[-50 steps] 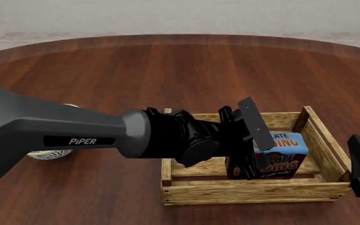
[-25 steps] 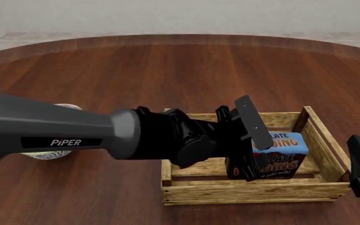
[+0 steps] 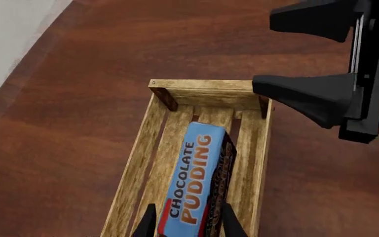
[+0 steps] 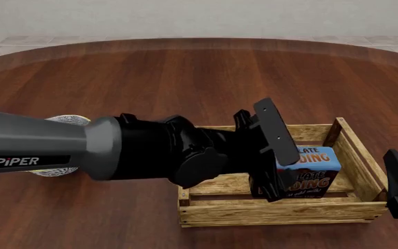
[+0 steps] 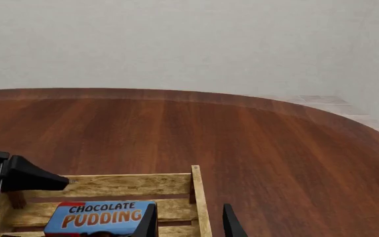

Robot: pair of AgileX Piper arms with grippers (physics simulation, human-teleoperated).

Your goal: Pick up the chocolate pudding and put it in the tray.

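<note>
Standing upright inside the tray (image 4: 282,210), the chocolate pudding (image 4: 313,174) is judged light, stiff, smooth-sided; best taken across its narrow faces near the blue top. Left gripper (image 3: 186,222) fingers are seen flanking the carton's near end; contact cannot be told. Right gripper (image 5: 188,222), at three o'clock, is spread, empty. A bowl (image 4: 60,168) sits at nine o'clock.

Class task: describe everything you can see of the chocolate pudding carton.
The small rectangular chocolate pudding carton has a blue top with a red corner, dark brown sides and white and orange lettering. It stands inside the light wooden slatted tray, on its floor. The left claw straddles its near end; actual contact cannot be told.
</note>
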